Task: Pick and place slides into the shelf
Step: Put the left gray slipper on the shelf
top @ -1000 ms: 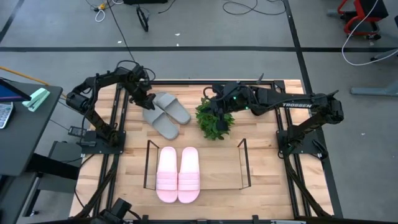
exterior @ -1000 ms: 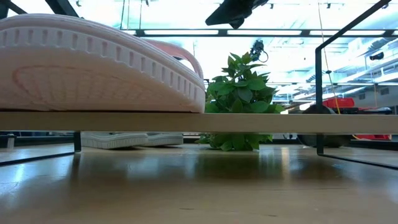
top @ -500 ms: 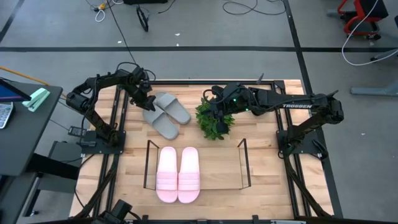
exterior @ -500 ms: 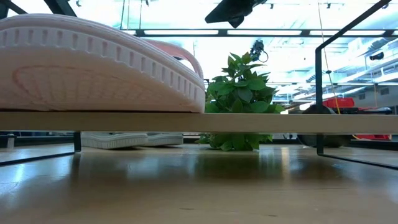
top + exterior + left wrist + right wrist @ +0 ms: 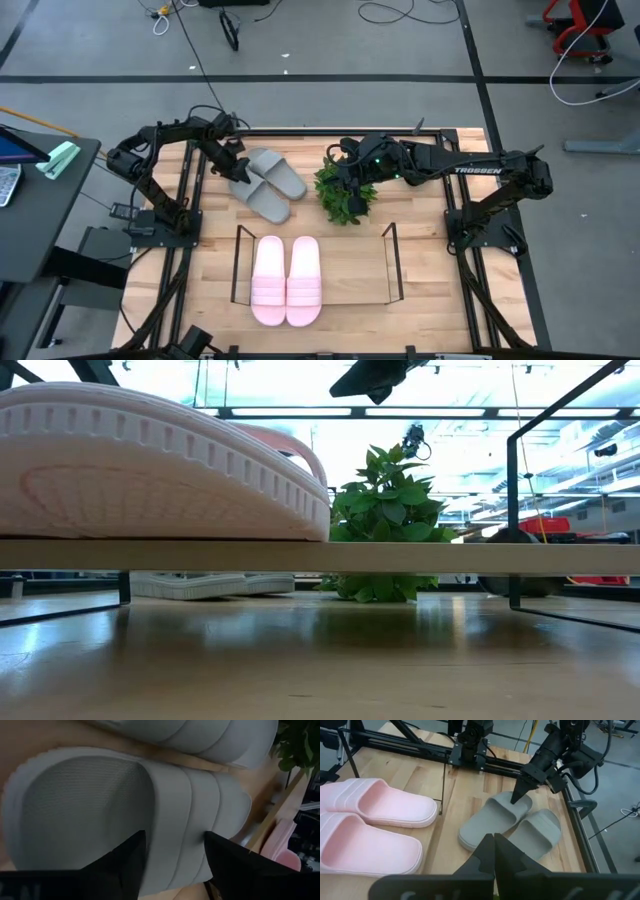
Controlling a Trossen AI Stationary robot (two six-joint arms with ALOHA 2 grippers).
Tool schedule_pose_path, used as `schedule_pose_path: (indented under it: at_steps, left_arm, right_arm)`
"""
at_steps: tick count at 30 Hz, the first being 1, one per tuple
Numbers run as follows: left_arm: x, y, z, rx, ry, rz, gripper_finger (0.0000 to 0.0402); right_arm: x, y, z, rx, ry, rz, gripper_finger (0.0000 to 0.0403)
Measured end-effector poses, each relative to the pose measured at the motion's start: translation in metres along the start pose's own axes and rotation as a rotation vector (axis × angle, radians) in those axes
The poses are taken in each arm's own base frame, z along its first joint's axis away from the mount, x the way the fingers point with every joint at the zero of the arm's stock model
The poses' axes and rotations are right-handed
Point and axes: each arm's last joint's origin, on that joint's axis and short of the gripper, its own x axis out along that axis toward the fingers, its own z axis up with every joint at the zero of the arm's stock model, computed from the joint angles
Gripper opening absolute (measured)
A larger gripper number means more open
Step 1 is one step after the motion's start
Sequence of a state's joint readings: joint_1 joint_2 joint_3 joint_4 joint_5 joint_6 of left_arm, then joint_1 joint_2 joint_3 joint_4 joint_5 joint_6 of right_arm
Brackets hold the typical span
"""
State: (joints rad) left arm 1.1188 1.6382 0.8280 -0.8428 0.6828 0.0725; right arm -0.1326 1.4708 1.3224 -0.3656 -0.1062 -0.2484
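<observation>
My arms are dark, jointed, strung with black cables; white TROSSEN lettering marks my right forearm, behind tapered black fingers (image 5: 492, 852).

Matt, ribbed foam slides (image 5: 264, 186); thin metal shelf (image 5: 240, 265); pale wood table (image 5: 430, 290)

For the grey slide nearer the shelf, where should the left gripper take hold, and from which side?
Probably the wide strap of that grey slide, coming down from above on the toe side. The slide lies sole-down and the strap arches up, leaving a gap beneath for one finger. The left gripper is open at its strap.
</observation>
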Motion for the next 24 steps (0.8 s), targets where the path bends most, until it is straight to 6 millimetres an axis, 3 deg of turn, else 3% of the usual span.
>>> schedule_pose_path:
  at_steps: [6,13,19,24]
  left_arm:
    - [0.0,0.0,0.004,0.033,-0.033,-0.003,0.0152]
    - [0.0,0.0,0.005,0.032,-0.045,-0.004,0.0017]
    - [-0.004,-0.004,0.002,-0.009,0.004,-0.014,0.0011]
    - [-0.022,-0.019,0.004,0.006,0.055,-0.029,0.0011]
  right_arm:
    - [0.0,-0.001,0.0,0.0,0.001,-0.002,0.0]
    - [0.0,-0.002,0.0,-0.001,0.008,-0.031,0.0]
    - [0.0,-0.002,0.0,-0.001,0.008,-0.031,0.0]
    - [0.0,-0.002,0.0,-0.001,0.008,-0.03,0.0]
